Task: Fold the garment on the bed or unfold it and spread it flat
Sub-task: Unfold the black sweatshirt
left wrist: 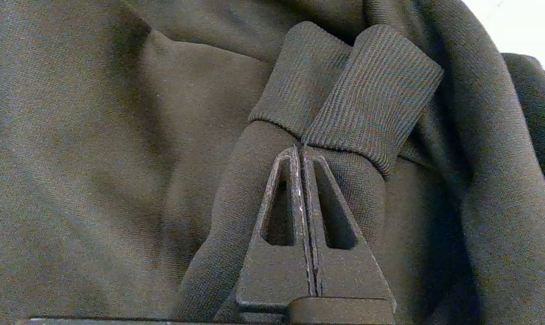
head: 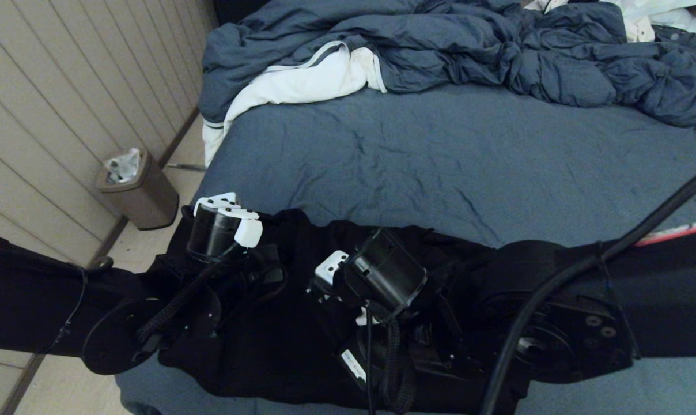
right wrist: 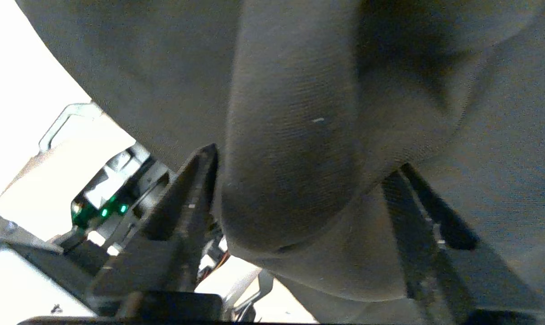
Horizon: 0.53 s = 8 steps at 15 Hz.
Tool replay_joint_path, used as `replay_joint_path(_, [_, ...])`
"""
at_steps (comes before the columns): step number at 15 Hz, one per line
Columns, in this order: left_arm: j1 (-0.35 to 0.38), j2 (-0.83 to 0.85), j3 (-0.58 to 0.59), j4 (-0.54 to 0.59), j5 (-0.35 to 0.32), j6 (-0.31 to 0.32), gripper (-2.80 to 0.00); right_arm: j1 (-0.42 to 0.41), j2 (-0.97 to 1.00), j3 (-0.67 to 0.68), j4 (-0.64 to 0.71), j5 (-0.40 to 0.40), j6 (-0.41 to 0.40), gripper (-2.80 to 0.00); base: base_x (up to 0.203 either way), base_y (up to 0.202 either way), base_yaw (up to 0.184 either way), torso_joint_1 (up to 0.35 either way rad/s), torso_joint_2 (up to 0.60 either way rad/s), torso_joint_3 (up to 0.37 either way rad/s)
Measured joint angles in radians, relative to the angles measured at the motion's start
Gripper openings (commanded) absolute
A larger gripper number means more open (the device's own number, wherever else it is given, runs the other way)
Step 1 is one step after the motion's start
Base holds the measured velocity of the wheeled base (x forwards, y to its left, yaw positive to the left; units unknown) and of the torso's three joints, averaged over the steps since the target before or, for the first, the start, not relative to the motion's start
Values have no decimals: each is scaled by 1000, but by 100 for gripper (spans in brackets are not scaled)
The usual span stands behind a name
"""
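Observation:
The garment [head: 267, 351], a black hoodie, lies bunched along the near edge of the bed [head: 440, 155]. Both arms hang over it: the left wrist [head: 218, 227] at its left end, the right wrist [head: 382, 274] near its middle. In the left wrist view my left gripper [left wrist: 301, 146] is shut, its tips pinching the ribbed cuff [left wrist: 371, 90] of a sleeve. My right gripper [right wrist: 307, 159] stands wide open, and a thick rolled fold of the garment [right wrist: 290, 135] fills the gap and touches both fingers.
A crumpled blue-grey duvet [head: 440, 46] and a white cloth with grey stripes [head: 302, 80] lie at the far end of the bed. A bin [head: 137, 190] stands on the floor left of the bed. A black cable [head: 613, 248] crosses the right side.

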Motion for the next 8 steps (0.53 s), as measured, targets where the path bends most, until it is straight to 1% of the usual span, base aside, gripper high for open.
replay_joint_path(2, [0, 3, 0, -1, 0, 0, -280, -6, -4, -5, -1, -17, 1, 0, 0, 0, 0, 0, 0, 0])
replay_joint_path(8, [-1, 7, 0, -2, 0, -1, -280, -2, -7, 1, 0, -20, -1, 0, 0, 0, 0, 0, 0, 0])
